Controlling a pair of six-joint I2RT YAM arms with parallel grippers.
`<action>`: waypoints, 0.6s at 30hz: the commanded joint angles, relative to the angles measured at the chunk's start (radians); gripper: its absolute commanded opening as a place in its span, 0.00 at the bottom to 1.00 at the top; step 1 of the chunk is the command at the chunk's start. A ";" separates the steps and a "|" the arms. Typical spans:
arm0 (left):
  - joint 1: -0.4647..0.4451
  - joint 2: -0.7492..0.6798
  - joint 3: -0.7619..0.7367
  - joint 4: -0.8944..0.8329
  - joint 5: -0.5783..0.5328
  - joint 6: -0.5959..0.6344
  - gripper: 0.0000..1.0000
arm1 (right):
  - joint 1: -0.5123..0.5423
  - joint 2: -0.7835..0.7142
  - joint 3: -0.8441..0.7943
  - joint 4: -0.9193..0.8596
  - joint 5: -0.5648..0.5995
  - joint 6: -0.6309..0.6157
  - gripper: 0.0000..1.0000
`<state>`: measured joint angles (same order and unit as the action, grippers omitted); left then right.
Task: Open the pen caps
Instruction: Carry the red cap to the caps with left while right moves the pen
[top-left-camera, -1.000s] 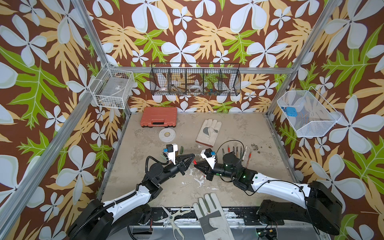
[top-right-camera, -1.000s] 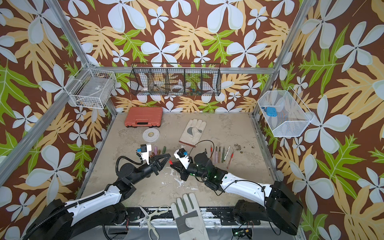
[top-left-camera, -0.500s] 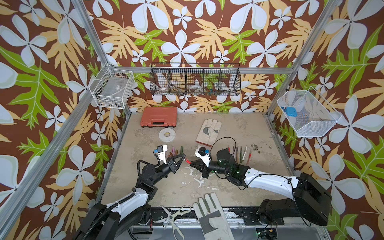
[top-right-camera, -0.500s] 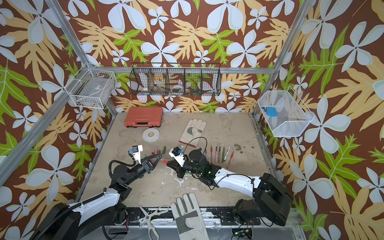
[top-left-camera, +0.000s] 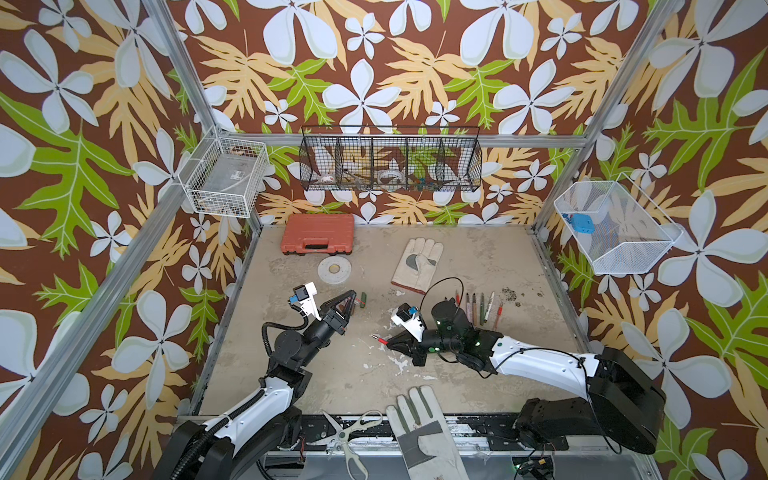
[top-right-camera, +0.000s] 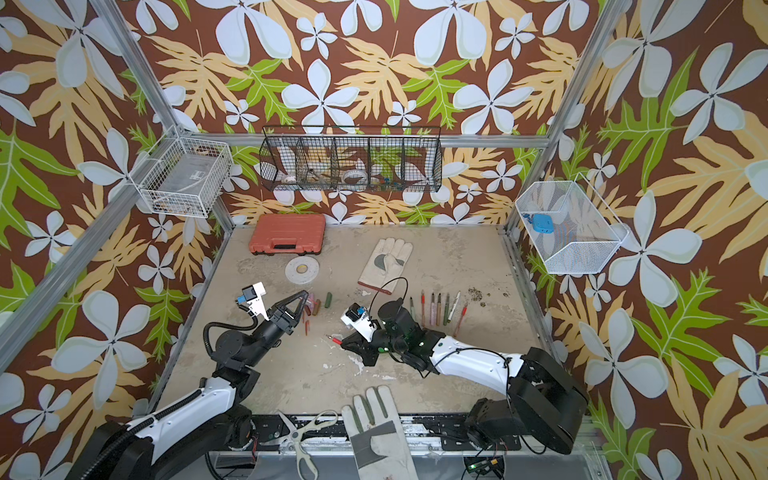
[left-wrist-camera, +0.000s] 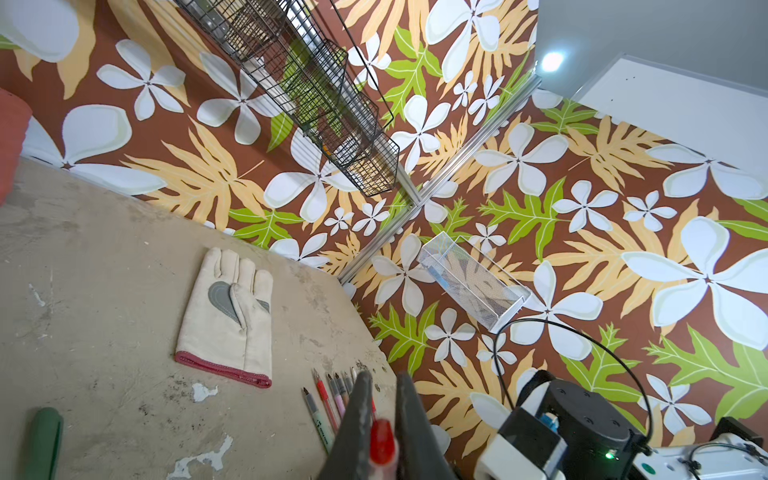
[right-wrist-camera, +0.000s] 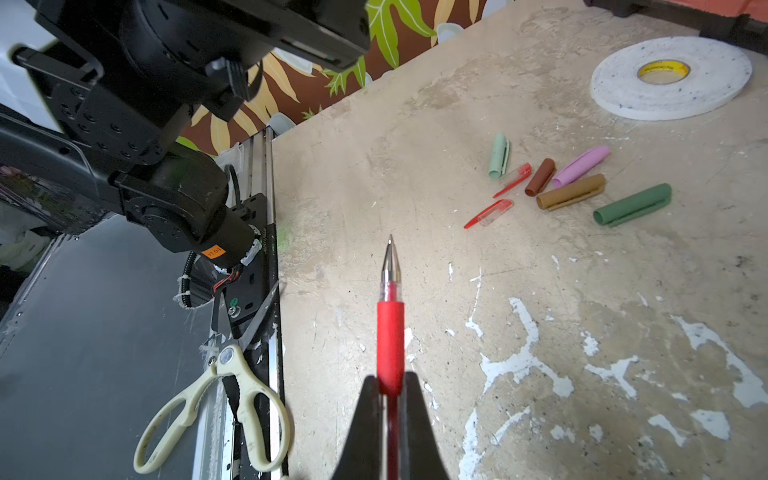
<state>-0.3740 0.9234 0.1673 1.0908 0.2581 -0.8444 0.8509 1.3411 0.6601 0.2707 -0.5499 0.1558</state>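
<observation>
- The scissors (top-left-camera: 348, 432) and a grey glove (top-left-camera: 424, 434) lie across the front rail, at the near rim of the table (top-left-camera: 332, 374).
- Just past that rim the tabletop is bare from side to side, and stays bare between the two arms.
- The right gripper (right-wrist-camera: 390, 384) is clamped narrowly on a red pen (right-wrist-camera: 390, 332). The pen's bare metal tip points out over the open middle, clear of the surface.
- The left gripper (left-wrist-camera: 384, 378) is pinched tight on a red cap (left-wrist-camera: 381, 442). In both top views its tip sits just beside the loose caps (right-wrist-camera: 573, 183).
- Those caps form a small heap on the left, well apart from the held pen.
- The row of pens (top-left-camera: 483, 309) lies on the right, behind the right arm, with bare tips.
- Farther back are the tape roll (top-left-camera: 334, 269) and a white glove (top-left-camera: 417, 264).
- An orange case (top-left-camera: 318, 234) sits against the back wall.
</observation>
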 joint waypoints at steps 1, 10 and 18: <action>0.003 -0.019 0.027 -0.114 -0.050 0.052 0.00 | -0.012 -0.031 -0.016 0.027 0.024 0.011 0.00; -0.084 0.172 0.283 -0.668 -0.294 0.202 0.00 | -0.037 -0.093 -0.023 -0.070 0.541 0.083 0.00; -0.117 0.432 0.432 -0.810 -0.305 0.247 0.00 | -0.143 -0.135 -0.057 -0.126 0.705 0.209 0.00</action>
<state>-0.4877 1.3132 0.5686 0.3691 -0.0166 -0.6395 0.7437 1.2118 0.6113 0.1772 0.0647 0.2886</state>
